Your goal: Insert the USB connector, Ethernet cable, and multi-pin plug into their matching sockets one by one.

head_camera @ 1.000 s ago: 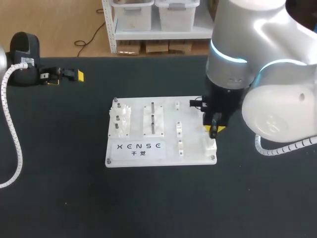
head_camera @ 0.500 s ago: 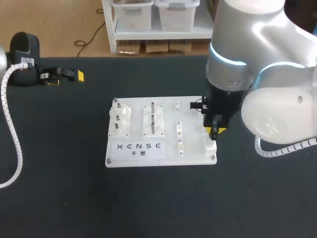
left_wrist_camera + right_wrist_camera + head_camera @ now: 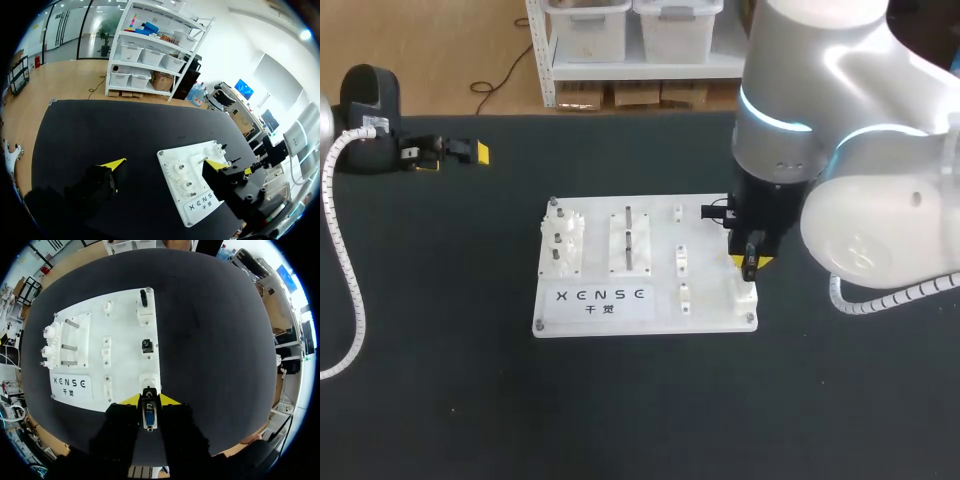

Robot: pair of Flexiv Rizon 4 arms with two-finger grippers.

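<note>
The white socket board [image 3: 705, 240] lies mid-table. My right gripper [image 3: 750, 262] hangs over its right edge, near the front corner. In the right wrist view the right gripper [image 3: 149, 400] is shut on the multi-pin plug [image 3: 148, 418], whose blue pin face shows between the fingers. Just ahead of the plug stands a white socket block [image 3: 148, 381]. Farther along the same edge are a black square socket [image 3: 146, 345] and a block with a dark piece standing in it [image 3: 144, 301]. My left gripper [image 3: 455, 155] rests open at the far left, empty [image 3: 165, 165].
Gear pegs [image 3: 560, 240] and upright pins [image 3: 629, 240] stand on the board's left and middle. Small white clips [image 3: 682, 258] sit between them and the sockets. A white coiled hose [image 3: 345, 270] runs down the table's left side.
My right arm has shifted very slightly to the left above the board's right edge, with the plug still held. The left arm has not moved.
</note>
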